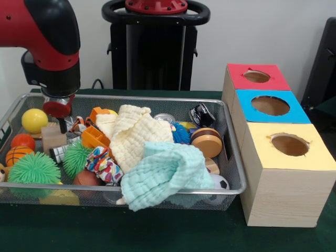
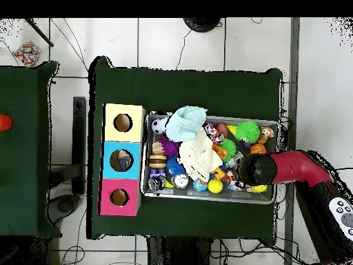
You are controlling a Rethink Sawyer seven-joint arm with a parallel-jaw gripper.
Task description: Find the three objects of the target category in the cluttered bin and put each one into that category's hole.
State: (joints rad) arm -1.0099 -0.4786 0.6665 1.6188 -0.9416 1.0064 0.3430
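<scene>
We judge the search step is in hand: our gripper (image 1: 62, 125) hangs low inside the bin (image 1: 234, 157), among toys at its end farthest from the boxes (image 1: 283, 173), and we cannot tell how it is set. Next we need a clean pick clear of the cloths (image 1: 157, 163). The bin, silver mesh with a rounded rim, lies mid-desk touching the boxes.
</scene>
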